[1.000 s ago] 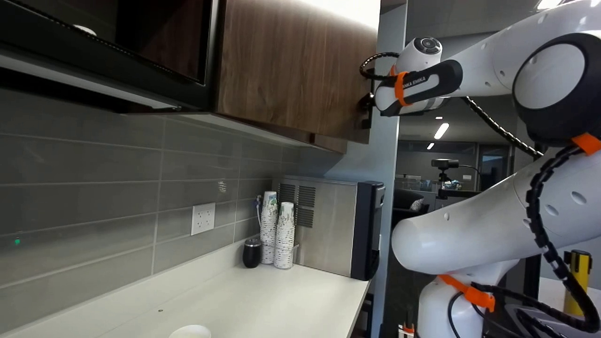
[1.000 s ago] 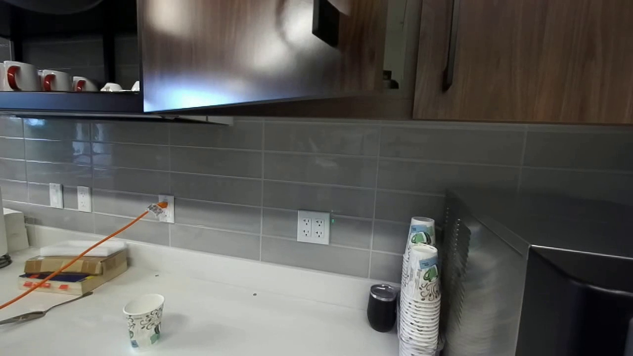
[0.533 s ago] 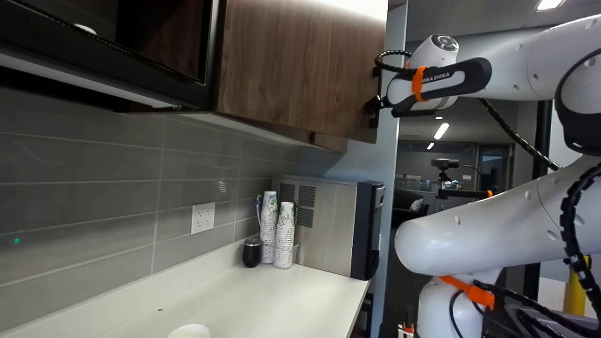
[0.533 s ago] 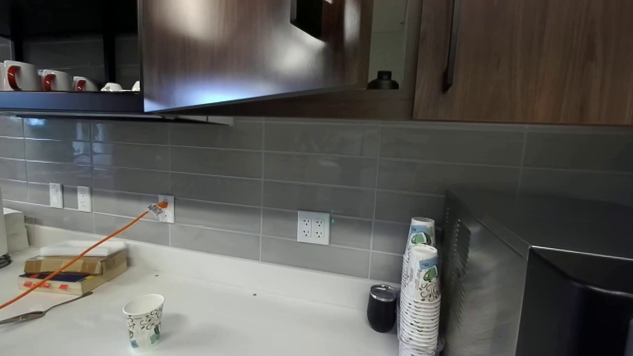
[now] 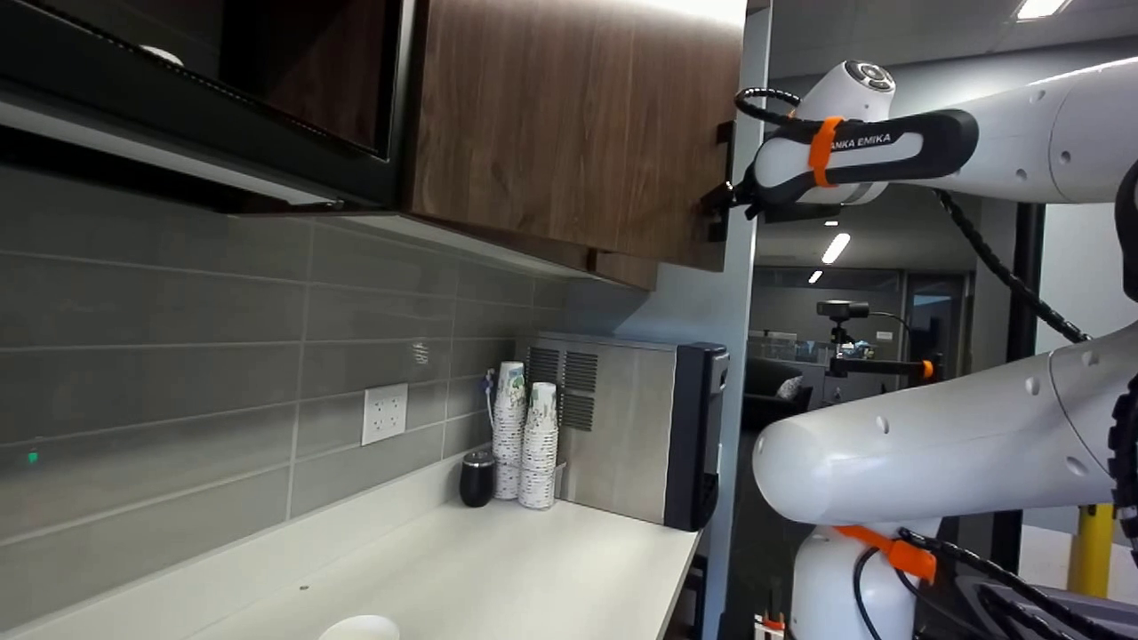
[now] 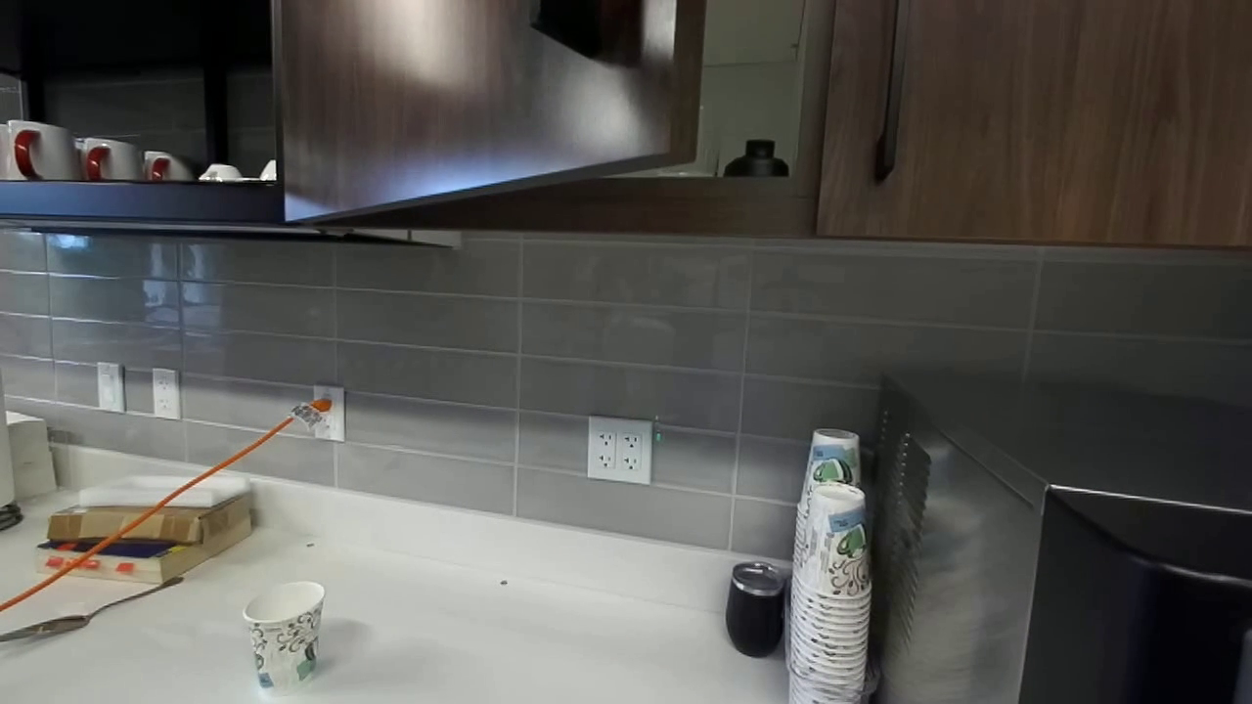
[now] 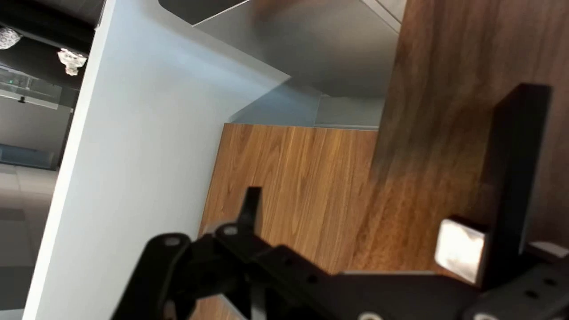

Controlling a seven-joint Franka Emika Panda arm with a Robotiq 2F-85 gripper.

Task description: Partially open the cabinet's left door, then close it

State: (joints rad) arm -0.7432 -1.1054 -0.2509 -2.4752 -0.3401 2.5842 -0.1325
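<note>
The cabinet (image 6: pixel 626 210) is brown wood grain. Its left door (image 6: pixel 440 108), also seen in an exterior view (image 5: pixel 569 133) and the wrist view (image 7: pixel 440 89), stands partly open, swung out from the frame. The door's dark handle (image 6: pixel 582 24) is near its lower free edge; it also shows in the wrist view (image 7: pixel 518 178). My gripper (image 7: pixel 357 220) is open, its fingers wide apart. One finger, with a bright pad (image 7: pixel 460 249), is at the handle; whether it hooks behind is unclear. The other finger (image 7: pixel 251 209) stands free. The gripper is at the door's edge (image 5: pixel 733 200).
The right door (image 6: pixel 1037 117) is shut. A black bottle (image 6: pixel 756 159) stands inside the cabinet. A black shelf unit (image 6: pixel 137 200) with mugs adjoins the left door. Below are the steel machine (image 5: pixel 613 427), stacked cups (image 5: pixel 538 453), a tumbler (image 5: pixel 476 480) and a paper cup (image 6: pixel 284 636).
The left door has swung further open and more of the cabinet's inside shows. My arm has drawn back from the cabinet, with the gripper staying at the handle.
</note>
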